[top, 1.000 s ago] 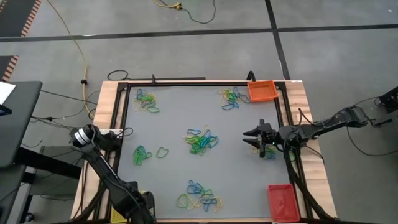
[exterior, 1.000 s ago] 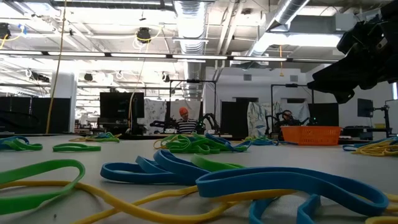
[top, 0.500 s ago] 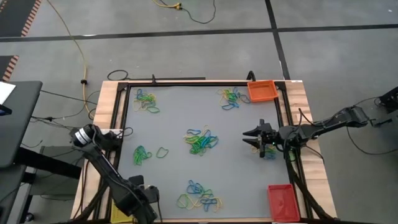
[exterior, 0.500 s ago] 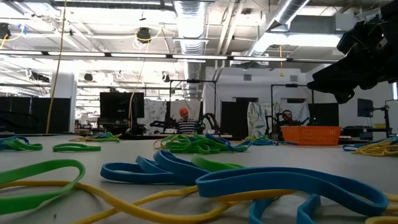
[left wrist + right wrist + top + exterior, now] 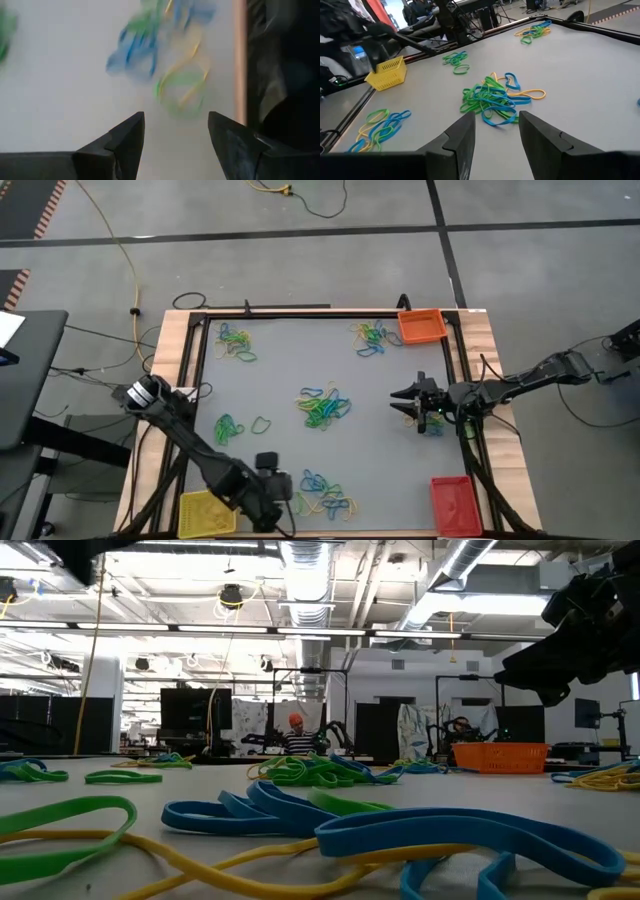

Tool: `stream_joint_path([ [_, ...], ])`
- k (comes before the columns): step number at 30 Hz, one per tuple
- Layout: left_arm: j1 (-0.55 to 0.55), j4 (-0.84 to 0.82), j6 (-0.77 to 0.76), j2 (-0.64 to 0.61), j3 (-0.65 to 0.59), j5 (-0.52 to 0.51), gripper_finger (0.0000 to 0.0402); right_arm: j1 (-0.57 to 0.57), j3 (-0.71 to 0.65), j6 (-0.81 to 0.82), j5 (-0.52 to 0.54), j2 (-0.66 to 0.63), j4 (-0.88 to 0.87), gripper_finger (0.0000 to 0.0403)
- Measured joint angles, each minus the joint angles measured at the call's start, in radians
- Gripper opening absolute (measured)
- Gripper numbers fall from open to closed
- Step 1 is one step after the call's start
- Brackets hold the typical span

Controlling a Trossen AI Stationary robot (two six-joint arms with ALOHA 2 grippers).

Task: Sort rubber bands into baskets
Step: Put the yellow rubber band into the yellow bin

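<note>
Rubber bands in yellow, green and blue lie in loose piles on the grey table: centre (image 5: 323,407), near edge (image 5: 320,495), far left (image 5: 235,342), far right (image 5: 372,337), left (image 5: 228,428). The yellow basket (image 5: 207,512) stands at the near left corner, the orange basket (image 5: 421,326) at the far right, the red basket (image 5: 455,505) at the near right. My left gripper (image 5: 288,490) hovers open beside the near pile (image 5: 165,60), nothing between its fingers (image 5: 176,125). My right gripper (image 5: 405,395) hangs open over the table's right part, facing the centre pile (image 5: 492,102).
A dark frame (image 5: 300,311) on wooden borders rims the table. A few bands (image 5: 432,425) lie under the right arm. A yellow cable (image 5: 115,240) runs over the floor beyond the far left corner. Bare grey surface lies between the piles.
My left gripper has swung from the near left corner toward the table's right, along the near edge, up to the near pile. The yellow basket, hidden under it a second ago, now shows. The right arm has kept still.
</note>
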Motion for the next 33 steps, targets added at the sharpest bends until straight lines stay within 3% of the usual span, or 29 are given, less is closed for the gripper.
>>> stream_joint_path([
  [5, 0.043, 0.201, 0.152, 0.000, -0.065, -0.004, 0.0194, 0.000, 0.000, 0.000, 0.000, 0.000, -0.001, 0.0179],
  [18, 0.048, 0.528, 0.385, 0.033, -0.206, -0.008, 0.0163, -0.001, 0.000, -0.003, 0.001, 0.000, -0.020, 0.0179],
  [23, 0.048, 0.472, 0.418, 0.150, -0.161, 0.026, 0.0163, -0.001, 0.000, -0.003, 0.001, 0.000, -0.020, 0.0179],
  [33, 0.056, 0.463, 0.458, 0.183, -0.120, 0.012, 0.0163, -0.001, 0.000, -0.003, 0.003, 0.000, -0.021, 0.0179],
])
